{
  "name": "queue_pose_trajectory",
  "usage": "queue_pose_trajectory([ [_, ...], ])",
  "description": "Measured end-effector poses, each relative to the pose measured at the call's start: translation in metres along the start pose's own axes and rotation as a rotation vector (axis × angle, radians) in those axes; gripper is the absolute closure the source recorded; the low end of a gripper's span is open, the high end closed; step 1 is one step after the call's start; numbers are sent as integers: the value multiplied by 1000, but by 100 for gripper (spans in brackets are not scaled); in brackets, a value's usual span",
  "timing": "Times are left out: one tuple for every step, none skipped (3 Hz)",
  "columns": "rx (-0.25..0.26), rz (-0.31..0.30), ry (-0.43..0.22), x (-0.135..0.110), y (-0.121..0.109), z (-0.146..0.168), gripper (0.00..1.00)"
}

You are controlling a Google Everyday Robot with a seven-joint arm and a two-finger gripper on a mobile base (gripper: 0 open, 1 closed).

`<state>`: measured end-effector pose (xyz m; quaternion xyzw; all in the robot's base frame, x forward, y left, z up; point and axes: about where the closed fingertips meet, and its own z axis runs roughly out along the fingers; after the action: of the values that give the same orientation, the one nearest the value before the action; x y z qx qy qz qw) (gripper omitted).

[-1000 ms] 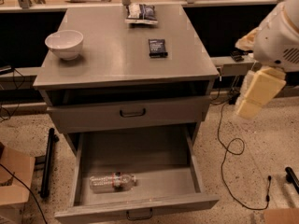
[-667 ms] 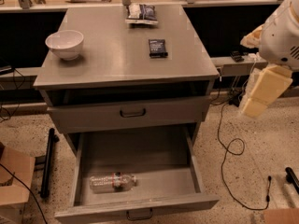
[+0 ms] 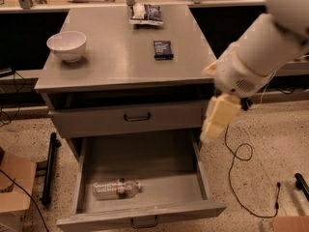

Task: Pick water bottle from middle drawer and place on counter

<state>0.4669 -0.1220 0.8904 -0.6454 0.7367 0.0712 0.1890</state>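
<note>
A grey cabinet with its lower drawer point(image 3: 145, 163) pulled open; the bottle point(image 3: 117, 188) lies on its side on the drawer floor, near the front wall, left of centre; its long axis runs 9 to 3 o'clock. The cream tool point(image 3: 210, 132) hangs at the end of a white arm, above the drawer's right wall, just below the table's point(image 3: 120, 57) front right corner; the bottle lies toward 8 o'clock from it, lower and well apart. The tool holds nothing and touches nothing; wide or narrow, I cannot tell.
</note>
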Motion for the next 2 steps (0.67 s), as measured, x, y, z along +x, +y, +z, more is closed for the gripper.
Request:
queue_pose_trajectory([
  [-57,-47,-65,-20,7,55,0],
  [-58,-48,-61,-21,7,60,0],
])
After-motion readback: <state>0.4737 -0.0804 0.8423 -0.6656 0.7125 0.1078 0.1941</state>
